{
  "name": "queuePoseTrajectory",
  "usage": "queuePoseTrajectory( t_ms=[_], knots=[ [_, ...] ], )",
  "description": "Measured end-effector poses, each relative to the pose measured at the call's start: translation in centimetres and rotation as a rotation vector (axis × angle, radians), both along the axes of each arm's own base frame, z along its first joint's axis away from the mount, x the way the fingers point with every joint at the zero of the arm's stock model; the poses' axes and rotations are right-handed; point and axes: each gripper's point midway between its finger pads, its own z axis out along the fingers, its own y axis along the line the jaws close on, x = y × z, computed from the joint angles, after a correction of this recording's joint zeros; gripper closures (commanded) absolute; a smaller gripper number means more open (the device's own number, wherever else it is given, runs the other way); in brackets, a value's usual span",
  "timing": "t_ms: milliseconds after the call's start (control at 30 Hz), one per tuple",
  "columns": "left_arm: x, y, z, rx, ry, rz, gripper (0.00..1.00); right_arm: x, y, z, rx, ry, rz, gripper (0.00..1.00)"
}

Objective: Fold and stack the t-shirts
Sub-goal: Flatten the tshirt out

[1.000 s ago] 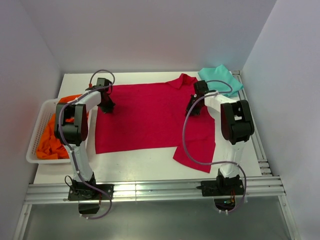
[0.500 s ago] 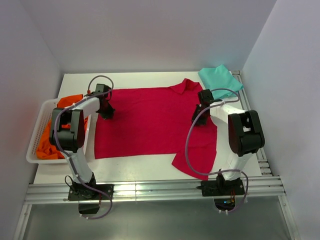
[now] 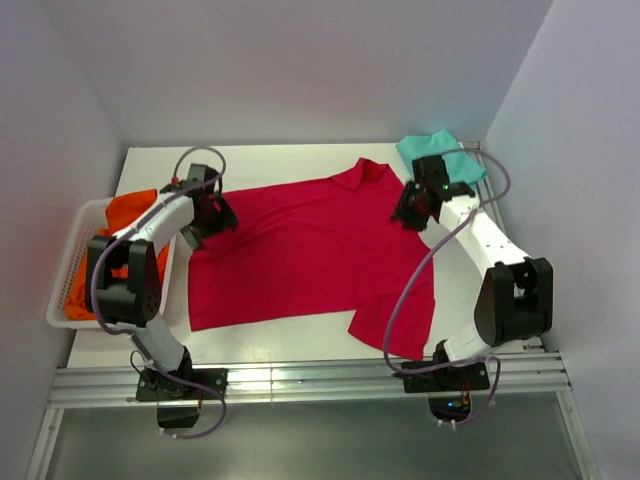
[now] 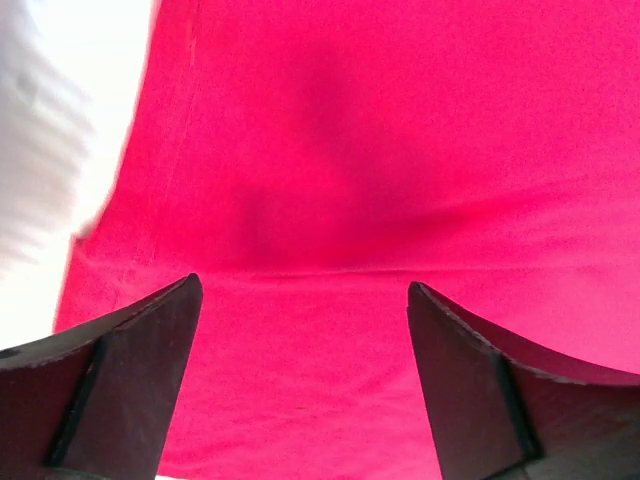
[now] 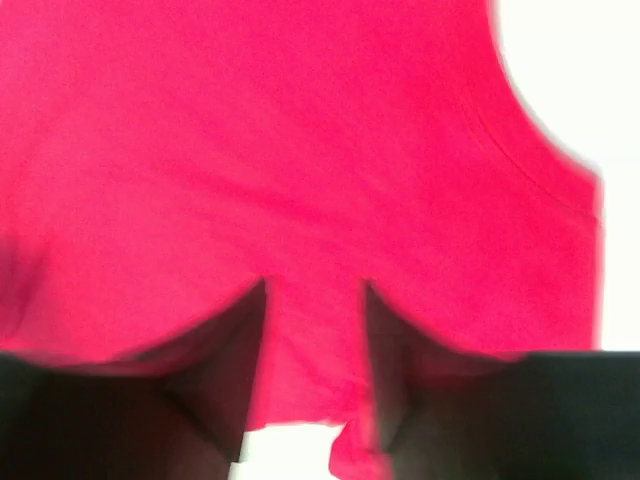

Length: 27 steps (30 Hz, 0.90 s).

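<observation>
- Since a second ago both my arms have swung outward: the left elbow now hangs over the white basket (image 3: pixel 61 285), and my right gripper (image 3: pixel 410 212) has travelled toward the far right corner, leaving the crimson-red t-shirt (image 3: pixel 300 245) behind.
- Orange garments (image 3: pixel 128 210) lie heaped in that basket at the left edge of the table (image 3: pixel 270 160).
- My left gripper (image 3: pixel 207 212) sits over the red shirt's far left corner. In the wrist view the gripper (image 4: pixel 303 285) is spread wide, red cloth below it and nothing pinched.
- The red shirt lies spread mid-table, collar toward the far edge.
- My right gripper, blurred in its own view (image 5: pixel 315 285), is narrow, with nothing caught between the fingers.
- The teal-green t-shirt (image 3: pixel 440 145) lies in the far right corner, just beyond that gripper.
</observation>
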Motion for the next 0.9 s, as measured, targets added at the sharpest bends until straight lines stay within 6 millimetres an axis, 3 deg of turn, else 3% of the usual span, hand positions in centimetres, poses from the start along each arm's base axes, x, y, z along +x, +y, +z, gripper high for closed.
queuePoseTrajectory(
  t_ms=[67, 100, 200, 267, 333, 467, 567, 667, 767, 900],
  knots=[
    [2.1, 0.0, 3.3, 0.004, -0.073, 0.0, 0.07, 2.6, 0.5, 3.4, 0.015, -0.079, 0.002, 0.34],
    [3.5, -0.1, 5.2, 0.003, -0.128, 0.001, 0.09, 4.2, 0.8, 5.4, 0.024, -0.126, 0.004, 0.34],
    [6.5, -0.3, 10.1, -0.01, -0.255, 0.002, 0.14, 8.5, 1.7, 10.2, 0.053, -0.241, 0.011, 0.47],
    [7.7, -0.5, 12.6, -0.019, -0.316, -0.005, 0.15, 11.0, 2.3, 11.5, 0.063, -0.272, 0.02, 0.8],
    [8.1, -0.6, 13.5, -0.023, -0.34, -0.014, 0.19, 13.4, 3.0, 11.0, 0.077, -0.26, 0.026, 1.0],
    [7.4, -0.9, 13.0, -0.032, -0.31, -0.031, 0.23, 17.6, 4.2, 6.3, 0.093, -0.164, 0.033, 1.0],
    [6.5, -1.0, 11.5, -0.041, -0.269, -0.039, 0.24, 18.5, 4.8, 1.8, 0.101, -0.062, 0.035, 1.0],
    [5.4, -1.0, 9.6, -0.042, -0.218, -0.044, 0.25, 18.5, 4.9, -1.4, 0.101, 0.021, 0.026, 1.0],
    [4.7, -0.9, 8.5, -0.037, -0.186, -0.045, 0.25, 18.3, 4.9, -2.4, 0.098, 0.055, 0.017, 1.0],
    [4.0, -0.8, 8.5, -0.036, -0.183, -0.046, 0.25, 18.5, 4.9, -2.0, 0.101, 0.048, 0.009, 1.0]
  ],
)
